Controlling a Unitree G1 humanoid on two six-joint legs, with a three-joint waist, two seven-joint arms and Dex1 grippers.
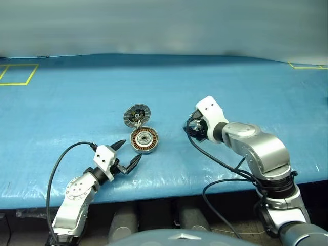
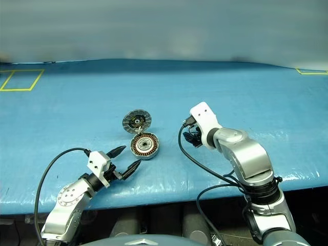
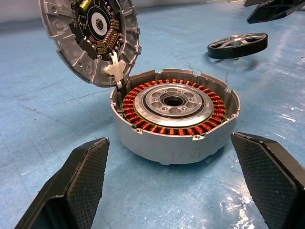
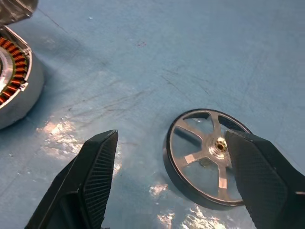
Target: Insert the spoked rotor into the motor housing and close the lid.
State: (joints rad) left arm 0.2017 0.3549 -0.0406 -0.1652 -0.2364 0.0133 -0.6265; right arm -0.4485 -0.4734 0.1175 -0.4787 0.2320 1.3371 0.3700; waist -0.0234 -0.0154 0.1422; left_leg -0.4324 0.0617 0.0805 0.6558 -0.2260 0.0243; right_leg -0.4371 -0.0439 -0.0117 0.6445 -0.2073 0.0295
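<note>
Judging by the layout, the step in hand is picking up the spoked rotor (image 4: 206, 156); insertion is not done and the lid (image 1: 137, 115) is up.

Landmark: motor housing (image 1: 144, 140), sitting on the blue surface (image 1: 77, 102).

Nearest to the robot, the left gripper (image 1: 126, 155) hovers just short of the housing on its near-left side, fingers (image 3: 81, 179) spread wide, nothing between them, aimed at the housing wall.

Housing itself: open cup, ring of copper coils around a silver hub inside. No rotor in it.

To the housing's right, well apart, the right gripper (image 4: 176, 176) hangs over the rotor, which lies flat on the surface. Fingers are apart, one overlapping the rotor's rim in the wrist view; contact can't be told. Nothing gripped.

Just behind the housing, the lid stands tilted back on its hinge, ribbed inner face with dark centre showing.

Next move likely calls for centring the fingers across the rotor's rim, closing on it, then carrying it left and seating it level over the hub.
</note>
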